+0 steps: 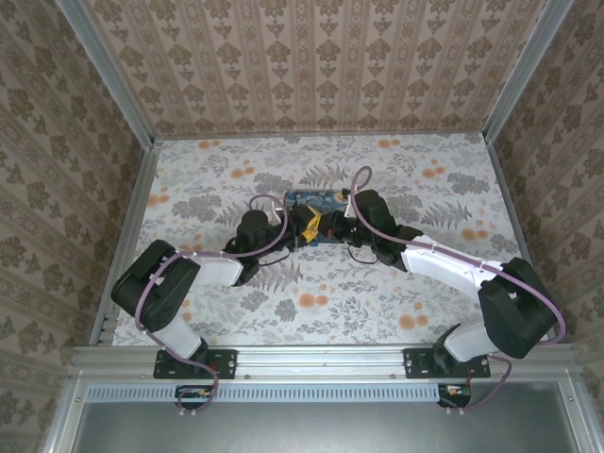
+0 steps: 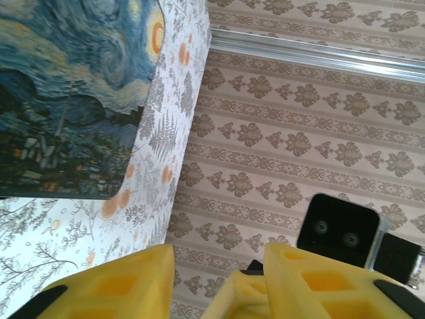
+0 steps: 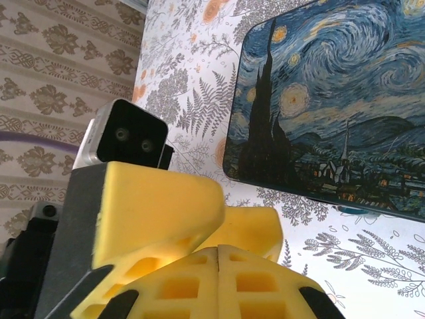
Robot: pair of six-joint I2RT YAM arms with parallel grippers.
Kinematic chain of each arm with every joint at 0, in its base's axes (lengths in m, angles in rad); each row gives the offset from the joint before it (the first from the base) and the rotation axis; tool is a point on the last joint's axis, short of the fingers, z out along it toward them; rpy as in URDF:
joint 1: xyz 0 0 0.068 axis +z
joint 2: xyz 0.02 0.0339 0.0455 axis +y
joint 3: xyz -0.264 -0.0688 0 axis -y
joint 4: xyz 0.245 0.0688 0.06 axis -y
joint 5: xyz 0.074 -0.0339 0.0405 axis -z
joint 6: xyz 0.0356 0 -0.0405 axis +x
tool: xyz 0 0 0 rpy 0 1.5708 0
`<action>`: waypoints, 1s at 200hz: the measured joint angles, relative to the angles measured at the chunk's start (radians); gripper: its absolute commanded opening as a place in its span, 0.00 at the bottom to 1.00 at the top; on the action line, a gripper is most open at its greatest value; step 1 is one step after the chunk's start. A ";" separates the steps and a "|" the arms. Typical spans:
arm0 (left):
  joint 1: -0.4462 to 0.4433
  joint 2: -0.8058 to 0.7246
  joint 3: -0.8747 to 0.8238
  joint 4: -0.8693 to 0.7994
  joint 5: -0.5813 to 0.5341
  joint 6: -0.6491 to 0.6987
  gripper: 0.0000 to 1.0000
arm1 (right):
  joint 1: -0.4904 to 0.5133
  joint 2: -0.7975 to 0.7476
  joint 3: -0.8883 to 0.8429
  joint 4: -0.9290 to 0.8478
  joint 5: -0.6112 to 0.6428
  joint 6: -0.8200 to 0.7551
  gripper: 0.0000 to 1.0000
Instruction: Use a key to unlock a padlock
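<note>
**Both grippers nose to nose by the box, can't find the padlock**

Top view first: the two arms reach in and meet mid-table. The left gripper (image 1: 304,229) and right gripper (image 1: 330,226) sit tip to tip at the near edge of the box (image 1: 316,200), the one with the blue swirly painting on its lid. It lies flat on the flowery table (image 1: 425,283). From up here everything between the fingers is a yellow and black blob, so no jaw state from this angle.

Left wrist cam: the left gripper (image 2: 219,266) has its two yellow fingers (image 2: 126,282) clearly apart. A yellow fingertip of the right gripper (image 2: 229,296) pokes up in the gap, close against the right-hand finger. The box (image 2: 73,93) is up in the top left corner, and the right arm's camera (image 2: 339,229) stares back against the wall (image 2: 299,100).

Right wrist cam: the right gripper (image 3: 219,266) is pressed together, just a thin seam between the pads. Whether anything is pinched in there, I can't tell. The left fingers (image 3: 156,206) crowd right over it.

Where the padlock is, I honestly can't tell.
</note>
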 measured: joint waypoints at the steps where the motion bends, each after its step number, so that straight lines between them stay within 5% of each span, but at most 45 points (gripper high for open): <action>1: 0.000 -0.001 0.000 0.000 0.000 0.000 0.37 | 0.000 0.000 0.000 0.000 0.000 0.000 0.00; 124: 0.000 -0.005 0.000 -0.001 0.003 0.011 0.20 | -0.005 0.000 -0.022 0.001 0.000 0.000 0.00; 200: 0.000 -0.005 0.000 -0.005 0.002 0.023 0.26 | -0.006 -0.001 -0.031 0.000 0.000 0.000 0.00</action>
